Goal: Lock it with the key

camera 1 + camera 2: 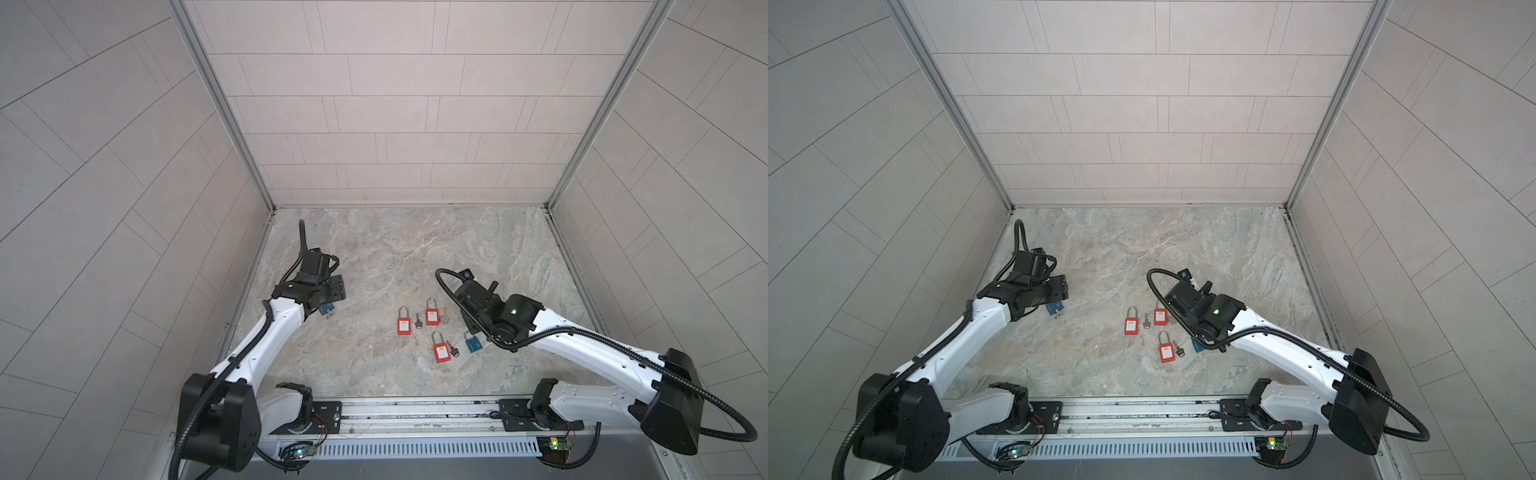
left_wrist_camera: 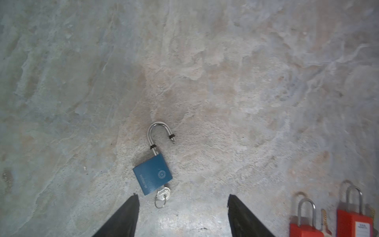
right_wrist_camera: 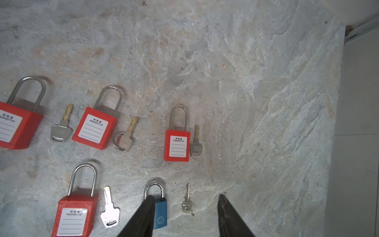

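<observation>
Blue padlock [image 2: 152,177], shackle swung open, key [image 2: 163,194] in its base, lies under the left gripper [image 2: 182,198], jaws apart and empty; red padlocks [image 1: 404,326] lie between; right gripper [image 3: 186,217], jaws spread, empty, hangs over a loose key [image 3: 187,204] beside a shut blue padlock [image 3: 161,214].

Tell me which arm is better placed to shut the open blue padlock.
Left. The left gripper hangs open right at the open blue padlock, with the key in its base. The right gripper is off among the red padlocks, beside the shut blue padlock.
</observation>
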Robot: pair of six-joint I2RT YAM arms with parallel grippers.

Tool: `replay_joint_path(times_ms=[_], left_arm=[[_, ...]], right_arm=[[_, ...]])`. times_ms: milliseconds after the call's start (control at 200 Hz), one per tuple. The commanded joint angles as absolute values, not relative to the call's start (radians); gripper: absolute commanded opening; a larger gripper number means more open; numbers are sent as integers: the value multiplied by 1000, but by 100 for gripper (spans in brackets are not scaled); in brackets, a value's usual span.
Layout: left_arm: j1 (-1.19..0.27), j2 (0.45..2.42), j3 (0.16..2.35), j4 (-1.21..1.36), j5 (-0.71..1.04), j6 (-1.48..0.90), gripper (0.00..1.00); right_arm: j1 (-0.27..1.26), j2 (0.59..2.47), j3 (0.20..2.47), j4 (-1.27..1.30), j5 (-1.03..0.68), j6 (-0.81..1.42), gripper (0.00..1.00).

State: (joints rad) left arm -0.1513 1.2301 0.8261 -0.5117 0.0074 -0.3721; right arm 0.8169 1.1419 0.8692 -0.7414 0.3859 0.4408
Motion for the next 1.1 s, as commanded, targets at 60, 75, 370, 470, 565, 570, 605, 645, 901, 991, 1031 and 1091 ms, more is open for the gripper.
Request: replay_joint_path(times_ms=[60, 75, 370, 470, 565, 570, 605, 645, 901, 991, 1031, 1091], left_arm=[[-83, 1415, 942, -591, 91, -392, 72], [-79, 1437, 955, -601, 94, -386, 72], [-72, 1681, 1071, -647, 88, -357, 63], [-75, 1679, 1043, -640, 55, -351, 63], [-75, 1660, 992, -606, 44, -360, 63], [-74, 1660, 991, -604, 45, -360, 63], [-75, 1654, 970, -590, 53, -365, 63], [-74, 1652, 957, -581, 62, -370, 64], [-75, 1623, 896, -538, 110, -412, 64], [-75, 1578, 845, -505, 139, -459, 64], [-74, 1552, 817, -482, 152, -480, 64], [-75, 1521, 782, -454, 166, -508, 64]], right_arm=[[799, 1029, 792, -620, 399, 379, 57], [797, 1023, 789, -616, 398, 369, 57], [789, 1038, 860, -648, 378, 373, 63], [788, 1079, 878, -649, 367, 374, 64], [788, 1117, 897, -641, 316, 365, 64], [788, 1119, 897, -641, 313, 364, 64], [788, 1134, 907, -643, 290, 358, 64], [789, 1149, 921, -647, 274, 353, 64], [792, 1222, 987, -678, 230, 333, 63], [793, 1228, 992, -673, 213, 321, 63], [793, 1230, 993, -666, 196, 309, 63], [797, 1232, 993, -650, 167, 277, 62]])
